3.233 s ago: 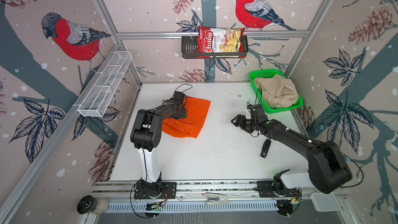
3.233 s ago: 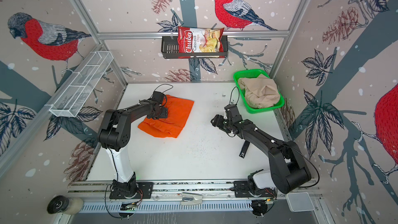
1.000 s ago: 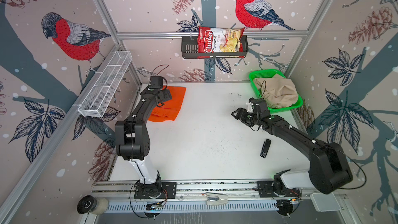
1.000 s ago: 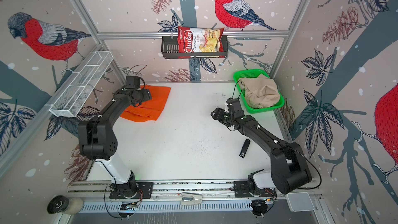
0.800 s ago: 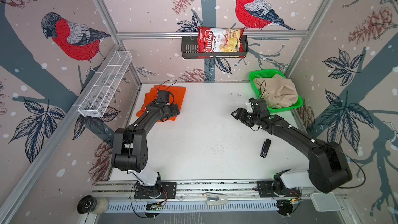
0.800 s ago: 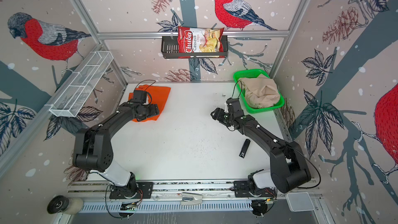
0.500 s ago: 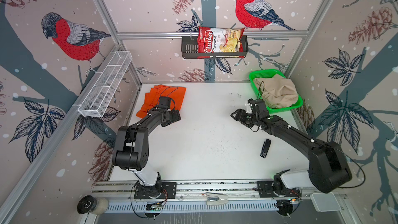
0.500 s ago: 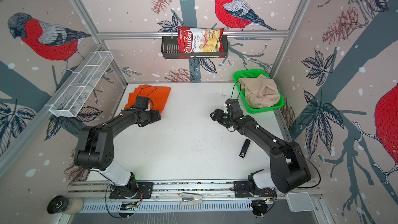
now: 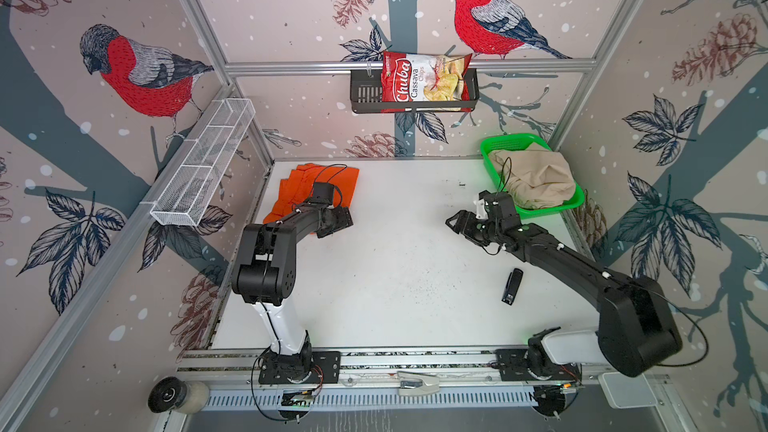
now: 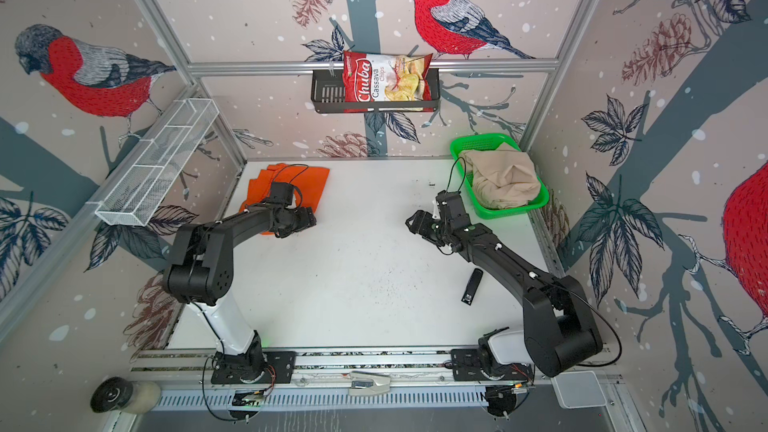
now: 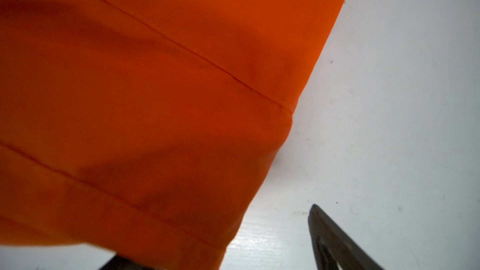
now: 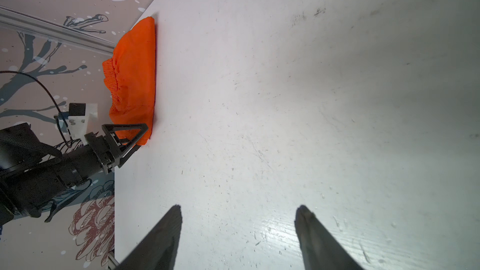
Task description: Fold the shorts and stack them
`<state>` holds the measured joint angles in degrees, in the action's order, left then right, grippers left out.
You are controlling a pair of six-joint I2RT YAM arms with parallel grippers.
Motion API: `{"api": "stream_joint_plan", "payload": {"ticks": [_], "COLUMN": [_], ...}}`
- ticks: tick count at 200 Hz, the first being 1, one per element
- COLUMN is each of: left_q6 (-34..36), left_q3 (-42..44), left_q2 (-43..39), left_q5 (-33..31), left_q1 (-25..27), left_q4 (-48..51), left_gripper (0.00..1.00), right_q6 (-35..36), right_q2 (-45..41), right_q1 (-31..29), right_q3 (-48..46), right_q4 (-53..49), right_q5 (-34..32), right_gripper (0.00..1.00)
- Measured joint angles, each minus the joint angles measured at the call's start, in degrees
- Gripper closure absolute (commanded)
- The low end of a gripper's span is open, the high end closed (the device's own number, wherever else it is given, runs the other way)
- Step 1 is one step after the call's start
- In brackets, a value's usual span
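Observation:
The orange shorts (image 9: 311,187) (image 10: 291,182) lie folded flat at the table's far left corner. My left gripper (image 9: 338,222) (image 10: 305,220) stands open at their near edge, holding nothing. In the left wrist view the orange cloth (image 11: 155,100) fills most of the picture and covers one finger; the left gripper (image 11: 228,237) shows one bare fingertip (image 11: 324,229) over the table. The beige shorts (image 9: 536,178) (image 10: 505,180) sit crumpled in the green basket (image 9: 575,201). My right gripper (image 9: 459,224) (image 12: 239,207) is open above bare table, left of the basket.
A small black object (image 9: 512,286) lies on the table beside the right arm. A chips bag (image 9: 424,83) sits in a black rack on the back wall. A white wire shelf (image 9: 203,164) hangs on the left wall. Walls close in the table's left, far and right sides.
The orange shorts went from mid-left of the table to the far left corner. The left gripper then drew back to their near edge. The right arm barely moved.

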<state>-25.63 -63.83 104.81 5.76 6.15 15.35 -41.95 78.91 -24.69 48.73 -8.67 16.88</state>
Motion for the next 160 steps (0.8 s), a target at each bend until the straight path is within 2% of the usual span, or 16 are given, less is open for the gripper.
{"api": "stream_joint_plan", "payload": {"ticks": [107,160], "left_q6": [1.2,1.3], "left_q3": [-6.5,-5.2], "left_q2": [5.5,1.6], "left_q5": [-1.3,-1.4], "left_q1": [0.0,0.0], "left_q4": [0.2,0.6], "left_gripper": [0.18,0.16], "right_q6": [0.0,0.0], "right_q2": [-0.4,-1.6], "right_q1": [0.0,0.0], "right_q3": [-0.2,-0.3], "right_q4": [-0.5,-0.8], "right_q5": [-0.4,-0.7], "right_gripper": [0.29,0.29]}}
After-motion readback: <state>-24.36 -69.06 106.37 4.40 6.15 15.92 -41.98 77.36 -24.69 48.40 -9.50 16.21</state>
